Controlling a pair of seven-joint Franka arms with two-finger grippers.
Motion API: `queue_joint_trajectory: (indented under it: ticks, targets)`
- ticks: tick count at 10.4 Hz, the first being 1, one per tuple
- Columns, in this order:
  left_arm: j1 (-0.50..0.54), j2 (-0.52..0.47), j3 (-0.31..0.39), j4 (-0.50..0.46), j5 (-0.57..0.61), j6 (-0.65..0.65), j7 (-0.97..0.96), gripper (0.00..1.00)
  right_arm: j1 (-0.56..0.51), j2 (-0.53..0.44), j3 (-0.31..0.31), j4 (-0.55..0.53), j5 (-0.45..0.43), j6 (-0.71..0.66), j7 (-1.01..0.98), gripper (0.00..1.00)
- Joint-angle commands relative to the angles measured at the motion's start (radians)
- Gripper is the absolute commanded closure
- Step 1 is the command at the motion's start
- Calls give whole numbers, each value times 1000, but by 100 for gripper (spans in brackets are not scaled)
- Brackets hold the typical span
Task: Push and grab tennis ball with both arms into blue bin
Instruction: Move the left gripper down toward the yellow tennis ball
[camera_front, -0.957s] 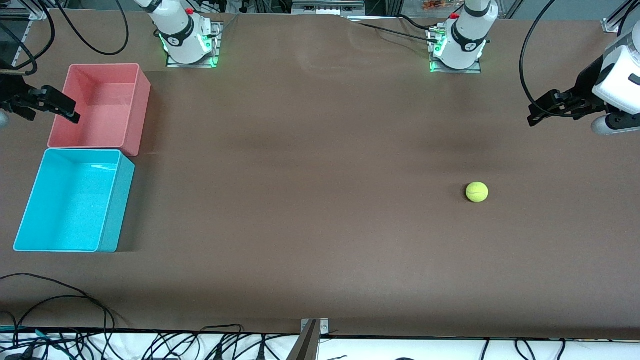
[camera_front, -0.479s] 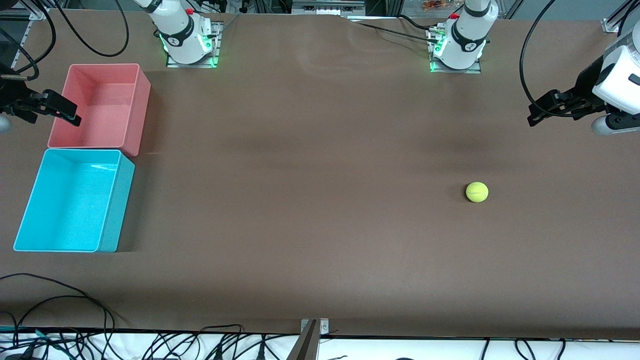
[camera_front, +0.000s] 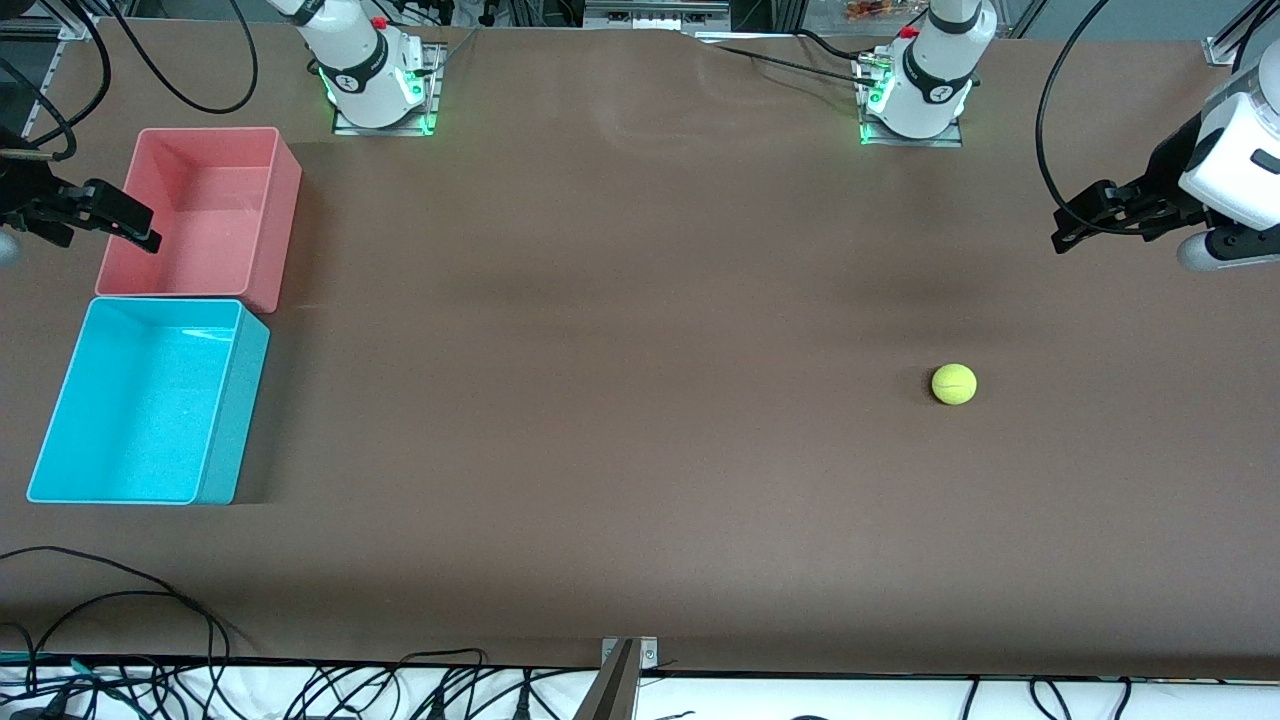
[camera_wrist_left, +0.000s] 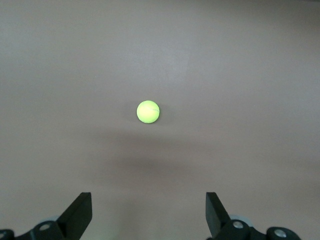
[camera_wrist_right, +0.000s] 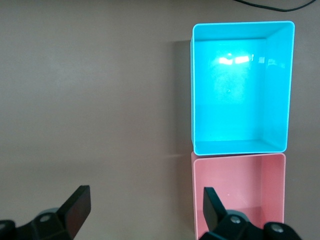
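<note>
Looking down from the front view, I have the tennis ball (camera_front: 954, 384) sitting alone on the brown table (camera_front: 640, 400), in the right half of the frame a little below mid-height, toward the left arm's end of the table. Nothing touches it.

The left gripper (camera_front: 1078, 222) hangs at the right edge of the frame, upper part, above the table surface and well apart from the ball. From the left wrist view I see its two black fingers (camera_wrist_left: 80, 216) spread wide at the bottom corners of the picture, nothing between them, with the ball (camera_wrist_left: 148, 111) small near the centre of that picture on bare table.

The right gripper (camera_front: 120, 222) is at the left edge of the front frame, upper part, over the outer rim of the pink bin (camera_front: 285, 185). In the right wrist view its fingers (camera_wrist_right: 76, 210) also stand spread apart at the bottom of the picture, holding nothing.

The blue bin (camera_front: 235, 400) lies in the lower left of the front frame, nearer to the front camera than the pink bin and touching it end to end. Both bins sit at the right arm's end of the table, well apart from the ball. In the right wrist view the blue bin (camera_wrist_right: 192, 90) fills the upper right of the picture, with the pink bin (camera_wrist_right: 239, 159) just below it.

Loose black cables (camera_front: 120, 600) trail along the bottom left edge of the front frame.
</note>
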Motion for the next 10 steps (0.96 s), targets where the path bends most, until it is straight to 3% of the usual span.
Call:
queue_joint_trajectory:
  ticks: [1, 10]
  targets:
    - [22, -29, -7, -76, 25, 67, 3, 0, -5, 12, -1, 24, 18, -2, -6, 0]
    - [36, 18, -7, -106, 25, 78, 5, 0, -6, 25, -2, 24, 18, 27, -9, 0]
